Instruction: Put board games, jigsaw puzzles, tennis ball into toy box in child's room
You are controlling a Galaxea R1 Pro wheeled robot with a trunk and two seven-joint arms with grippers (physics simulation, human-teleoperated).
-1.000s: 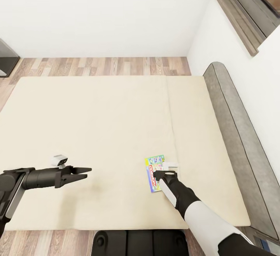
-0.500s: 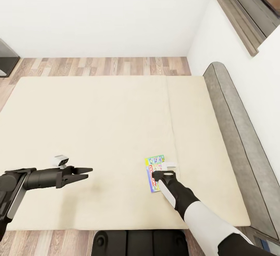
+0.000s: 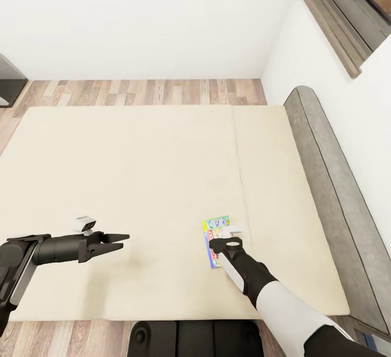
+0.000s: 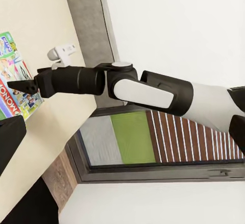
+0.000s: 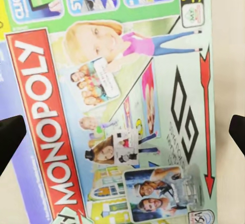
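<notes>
1. Nearest to us, our right gripper [image 3: 216, 249] hung low over the board game [image 3: 215, 237], a green-edged box printed MONOPOLY; the right wrist camera looked straight down at its lid [image 5: 117, 101], with a dark fingertip at each side edge of that picture. We judged the claw spread no wider than the box, not yet set to straddle it for a pinch across its narrow width

2. The board game lay flat on the bed [image 3: 136, 183], on the near part of the mattress toward the headboard side; whether the fingertips touched it we could not tell

3. Our left gripper [image 3: 120, 240] stood well apart over bare mattress, its fingers parted with nothing between them, we think parked there to leave the right arm free room

4. The left wrist camera looked across at the right arm and caught the board game's corner [image 4: 13, 86] beside the right gripper [image 4: 23, 87]

5. Farther off ran the grey headboard [image 3: 331, 183], then the plank floor [image 3: 146, 92] and the white wall [image 3: 152, 15]. The game was not yet lifted, so we judged its carry to the toy box entirely ahead
</notes>
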